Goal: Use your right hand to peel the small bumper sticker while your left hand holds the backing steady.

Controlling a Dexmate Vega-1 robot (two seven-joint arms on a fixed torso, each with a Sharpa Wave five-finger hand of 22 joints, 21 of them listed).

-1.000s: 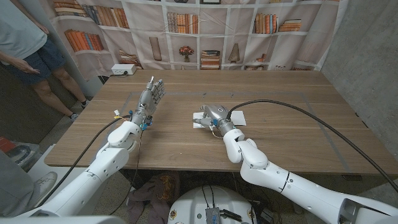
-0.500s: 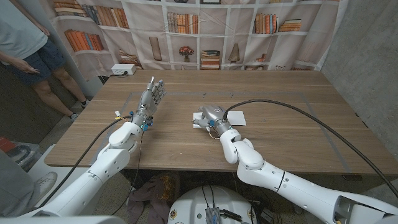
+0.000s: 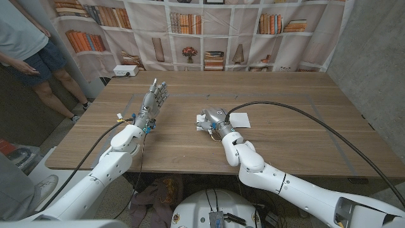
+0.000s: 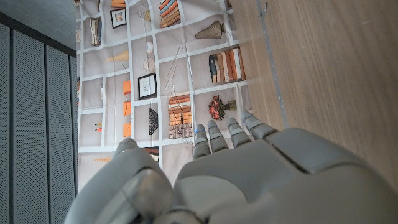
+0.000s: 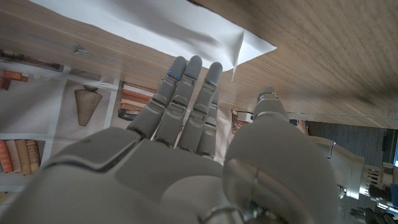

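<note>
A small white sticker sheet [image 3: 240, 118] lies on the wooden table [image 3: 297, 133] near its middle; the right wrist view shows it as a white sheet [image 5: 155, 25] with one edge slightly raised beside a corner. My right hand [image 3: 212, 119] is over the sheet's left part, fingers [image 5: 186, 93] partly curled and reaching toward it, with nothing visibly gripped. My left hand [image 3: 154, 98] is well to the left of the sheet, fingers spread and pointing forward, holding nothing. The left wrist view shows the left hand's back [image 4: 249, 180] beside bare table.
A black cable [image 3: 304, 114] arcs over the table's right half to my right arm. A white box [image 3: 124, 71] sits at the far left corner. A person [image 3: 25, 44] stands beyond the table's left side. A bookshelf-print curtain [image 3: 209, 31] hangs behind.
My right forearm has swung a little to the left and the right hand has edged left over the sheet. The left hand has not moved.
</note>
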